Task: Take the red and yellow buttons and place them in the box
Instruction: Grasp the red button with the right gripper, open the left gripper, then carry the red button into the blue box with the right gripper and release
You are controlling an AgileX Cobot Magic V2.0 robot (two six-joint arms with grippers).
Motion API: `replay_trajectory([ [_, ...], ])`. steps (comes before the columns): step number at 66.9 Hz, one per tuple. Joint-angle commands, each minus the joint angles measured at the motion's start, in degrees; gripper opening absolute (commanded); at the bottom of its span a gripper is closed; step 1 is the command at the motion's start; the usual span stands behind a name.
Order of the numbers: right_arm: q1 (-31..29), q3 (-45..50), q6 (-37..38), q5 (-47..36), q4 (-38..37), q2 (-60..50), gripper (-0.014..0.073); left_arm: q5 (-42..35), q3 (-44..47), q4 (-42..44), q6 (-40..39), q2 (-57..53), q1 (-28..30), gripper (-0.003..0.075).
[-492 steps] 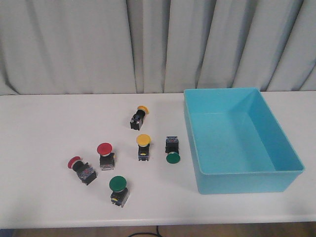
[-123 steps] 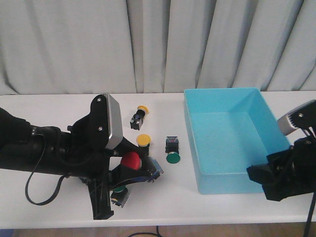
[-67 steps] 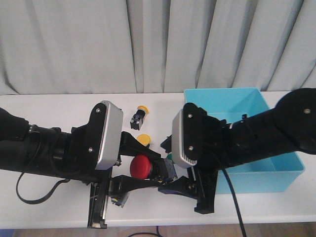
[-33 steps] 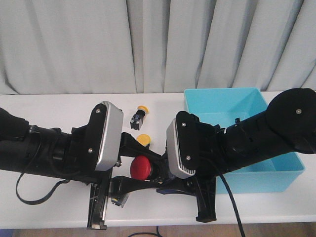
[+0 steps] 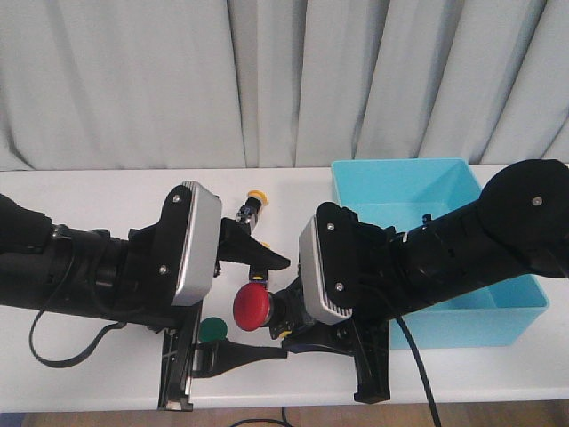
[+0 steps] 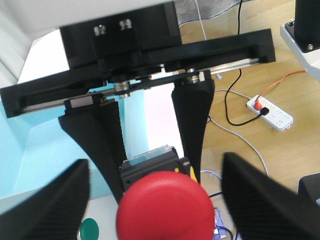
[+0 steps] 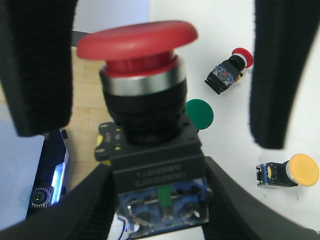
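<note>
Your right gripper (image 7: 155,200) pinched the red button (image 5: 252,307) at the box's (image 5: 498,322) nine o'clock; left gripper (image 5: 242,302) stood spread; the right wrist view showed a yellow button (image 7: 292,170).

- a red button (image 7: 145,115) fills the middle of the view, its wide red cap uppermost, a silver ring and black neck under it, then a black block body with a printed label and blue terminals.
- the right gripper (image 7: 157,200) closes on that block body, a black finger (image 7: 90,200) pressed to each side.
- two other dark, blurred fingers (image 7: 35,65) stand apart on either side of the cap, not touching it.
- on the white counter (image 7: 210,30) lie a second red button (image 7: 230,70) on its side, a green cap (image 7: 200,112) and a yellow button (image 7: 292,170) on its side.
- wooden floor (image 7: 85,110) shows beside the counter.
</note>
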Motion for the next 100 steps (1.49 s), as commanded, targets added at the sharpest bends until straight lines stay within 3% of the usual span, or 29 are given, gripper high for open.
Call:
replay_trajectory([
  [1, 0.0, -1.9, -0.3, -0.1, 2.2, -1.6, 0.0222, 0.2, -1.6, -3.1, -0.6, -1.6, -0.2, 0.0615],
  [10, -0.1, -1.9, 1.4, -0.5, -1.6, -1.6, 0.0222, -3.8, -1.6, 0.5, -5.1, -1.6, -0.1, 0.0610],
  [18, -0.9, -1.9, 10.5, -3.6, -10.9, -1.6, 0.0222, -9.6, -1.6, 8.3, -14.6, -1.6, -0.1, 0.0607],
  [25, -3.2, -1.9, 26.4, -7.7, -20.1, -1.6, 0.0223, -12.6, -1.6, 16.7, -24.8, -1.6, -0.1, 0.0603],
  [36, -11.0, -2.8, 67.3, -13.1, -34.6, -1.1, 0.0225, -12.9, -1.6, 24.4, -35.3, -1.6, -0.1, 0.0573],
  [40, -14.3, -4.3, 80.2, -11.0, -41.6, 0.1, 0.0227, -12.8, -1.6, 24.8, -36.5, -1.6, -0.1, 0.0564],
  [48, -18.1, -9.0, 93.7, -1.3, -51.9, 4.8, 0.0230, -12.8, -1.6, 24.8, -36.5, -1.6, -0.1, 0.0548],
  [59, -20.1, -15.6, 98.5, 5.7, -54.3, 12.7, 0.0233, -12.8, -1.6, 24.8, -36.5, -1.6, -0.1, 0.0534],
  [79, -20.6, -22.0, 98.6, 5.7, -54.6, 23.9, 0.0237, -12.8, -1.6, 24.8, -36.5, -1.6, -0.1, 0.0534],
  [100, -21.1, -22.5, 98.4, 4.2, -54.6, 29.7, 0.0245, -12.8, -1.6, 24.8, -36.5, -1.6, -0.1, 0.0534],
])
